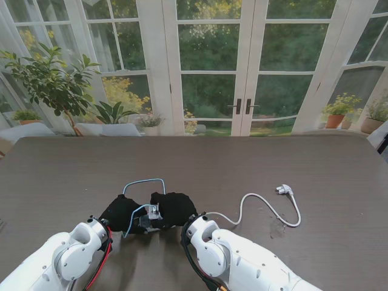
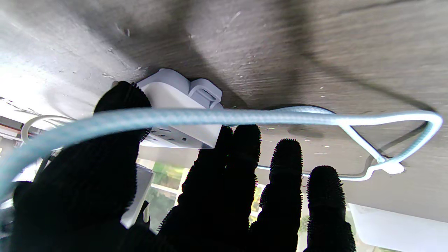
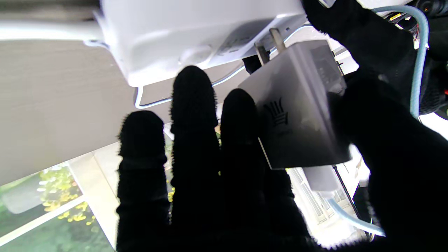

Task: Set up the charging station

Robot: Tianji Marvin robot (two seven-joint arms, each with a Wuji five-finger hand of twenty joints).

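My two black-gloved hands meet at the table's near middle. My left hand (image 1: 119,212) is shut on the white power strip (image 2: 175,94), thumb on one side and fingers on the other. My right hand (image 1: 176,207) is shut on a grey charger block (image 3: 297,105). The charger's two metal prongs (image 3: 276,40) point at the strip's face (image 3: 196,31) and still show; whether they touch it I cannot tell. A light blue braided cable (image 1: 143,180) runs from the charger and loops on the table beyond my hands.
The strip's white power cord (image 1: 242,206) trails right across the dark wooden table (image 1: 73,176) and ends in a loose plug (image 1: 284,190). Windows and potted plants stand beyond the far edge.
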